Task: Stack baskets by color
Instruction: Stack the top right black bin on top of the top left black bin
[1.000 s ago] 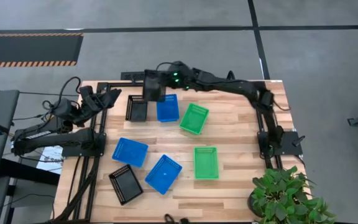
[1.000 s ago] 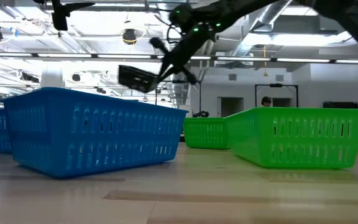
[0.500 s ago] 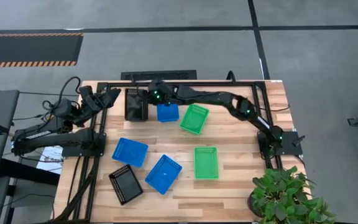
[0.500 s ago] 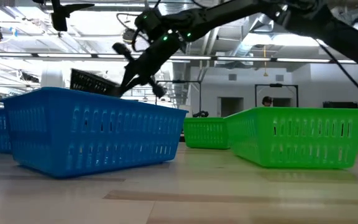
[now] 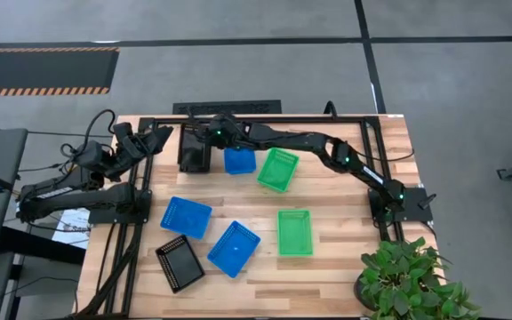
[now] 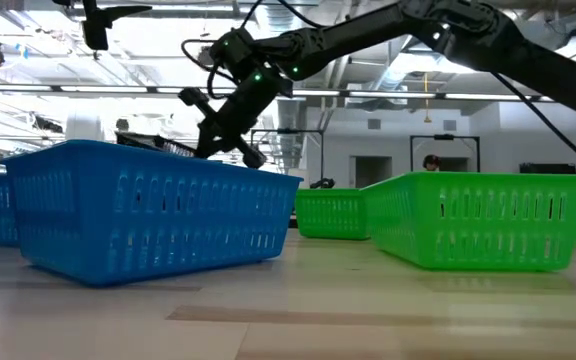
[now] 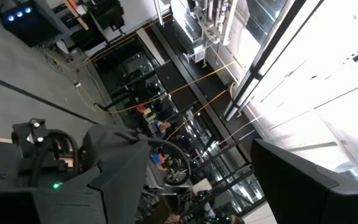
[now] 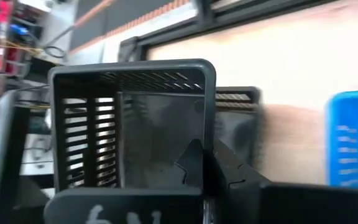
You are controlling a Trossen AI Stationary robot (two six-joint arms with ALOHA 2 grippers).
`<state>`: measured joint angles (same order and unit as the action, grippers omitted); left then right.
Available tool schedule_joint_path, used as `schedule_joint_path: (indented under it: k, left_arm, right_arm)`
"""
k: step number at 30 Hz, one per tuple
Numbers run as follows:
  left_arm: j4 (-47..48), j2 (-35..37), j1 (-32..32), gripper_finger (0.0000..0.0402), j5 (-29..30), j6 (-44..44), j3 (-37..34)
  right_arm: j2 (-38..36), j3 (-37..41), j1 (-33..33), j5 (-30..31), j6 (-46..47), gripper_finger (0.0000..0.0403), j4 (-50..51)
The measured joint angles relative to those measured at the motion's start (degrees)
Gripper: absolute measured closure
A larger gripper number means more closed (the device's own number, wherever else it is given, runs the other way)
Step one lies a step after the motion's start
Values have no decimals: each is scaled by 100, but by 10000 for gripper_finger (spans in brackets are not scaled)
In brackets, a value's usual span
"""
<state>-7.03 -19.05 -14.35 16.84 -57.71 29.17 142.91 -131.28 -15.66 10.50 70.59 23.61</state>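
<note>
My right gripper (image 5: 212,134) reaches to the table's far left, shut on a black basket (image 8: 129,124). That basket hangs tilted over a second black basket (image 8: 238,118) standing on the table. In the low view the held basket (image 6: 153,145) shows behind a blue basket's rim. Whether the two black baskets touch, I cannot tell. More baskets stand on their bottoms: blue ones (image 5: 239,160) (image 5: 186,217) (image 5: 234,248), green ones (image 5: 277,169) (image 5: 294,231), and a black one (image 5: 180,263). My left gripper (image 7: 210,186) waits open at the left edge, pointing about level. My right gripper holds the black basket by the short wall nearest to it (image 8: 166,186), one finger (image 8: 194,165) inside the basket. The other finger is hidden behind that wall. The fingers slant down from the table's right. The basket is tilted, its far end lower.
A potted plant (image 5: 412,280) stands at the near right corner. A black frame (image 5: 363,133) runs along the far and right sides of the table. Bare wood lies between the green baskets and the right edge.
My right gripper has carried the black basket toward the table's left edge and down, from above the far blue basket to over the black basket at the far left. The held basket has tipped, its far end now lower.
</note>
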Motion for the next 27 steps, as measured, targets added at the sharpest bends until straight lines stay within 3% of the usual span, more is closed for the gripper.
schedule_joint_path:
  k: [27]
  left_arm:
    - [0,0,0,128,4,0,2]
  right_arm:
    - [0,131,9,2,90,370,-14]
